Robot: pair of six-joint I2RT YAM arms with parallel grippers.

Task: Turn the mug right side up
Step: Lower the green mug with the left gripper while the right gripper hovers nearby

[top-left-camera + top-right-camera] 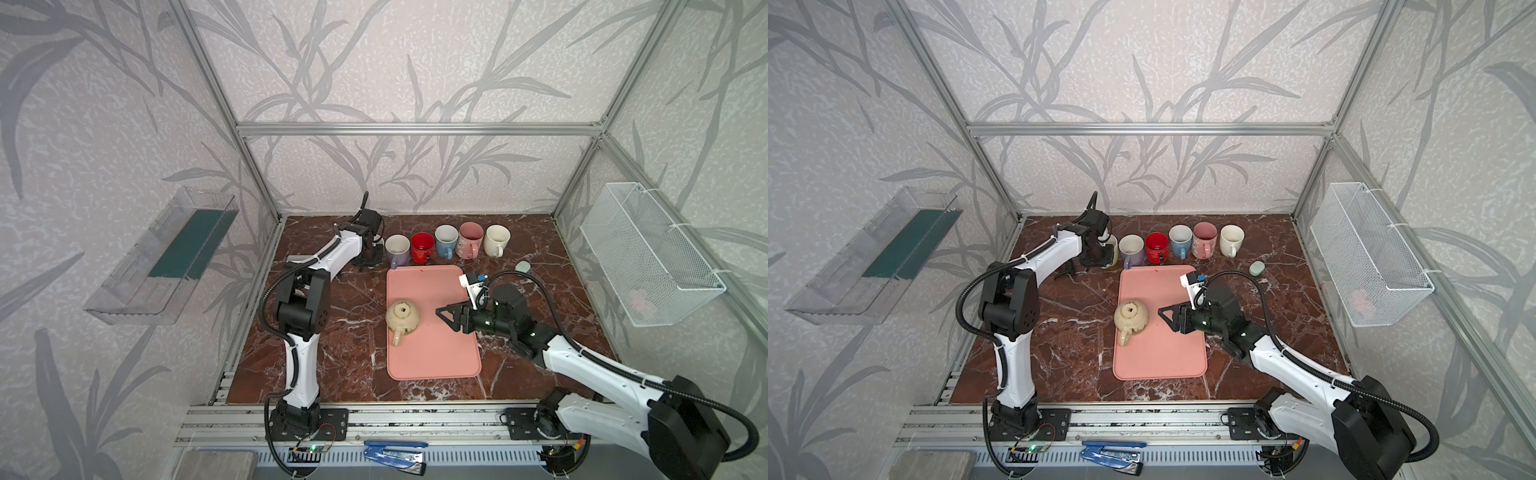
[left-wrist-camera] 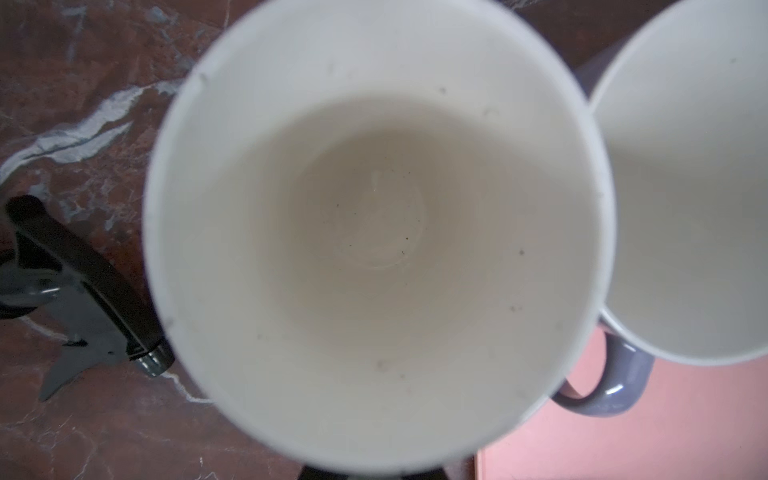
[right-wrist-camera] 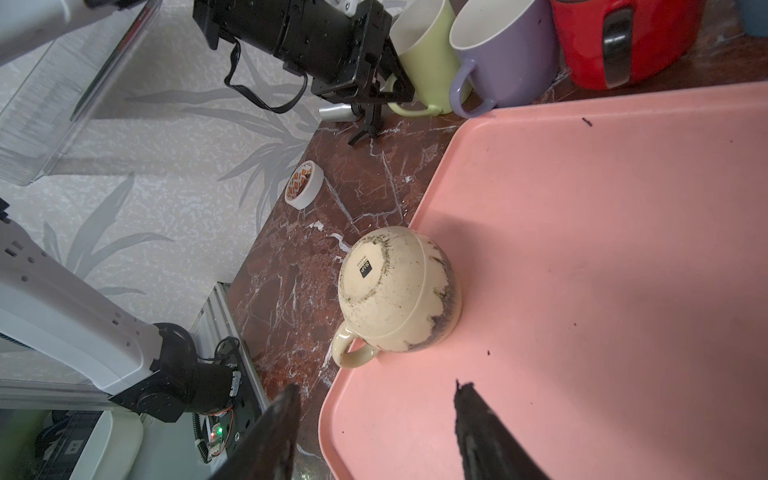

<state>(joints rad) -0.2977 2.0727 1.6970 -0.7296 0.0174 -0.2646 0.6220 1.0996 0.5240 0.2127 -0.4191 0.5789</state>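
My red-brown marble table (image 1: pixel 332 374) carries a pink tray (image 1: pixel 436 353) at its middle, long sides running front to back.

My right gripper (image 3: pixel 378 386) hangs low over the tray's right half. Its fingers are spread with nothing between them, and they point across at the mug.

My left gripper (image 1: pixel 1098 257) is near the table's back left corner, right against a light green mug (image 3: pixel 424 54) that stands upright beside a lilac mug (image 3: pixel 503 54). Its fingers are pressed almost together. I cannot tell whether they pinch that mug's handle.

The mug (image 1: pixel 402 316) I am to turn sits upside down at the tray's left edge, about midway along it, in both top views. It is cream and round-bellied, with the rim down on the tray and the base facing up. Its handle (image 3: pixel 351 351) sticks out over the tray near the left edge, toward the table's front. Dark speckled grime rings the base, and a larger dark patch runs along the side low down near the rim. A small black label (image 3: pixel 365 270) sits on the upturned base.
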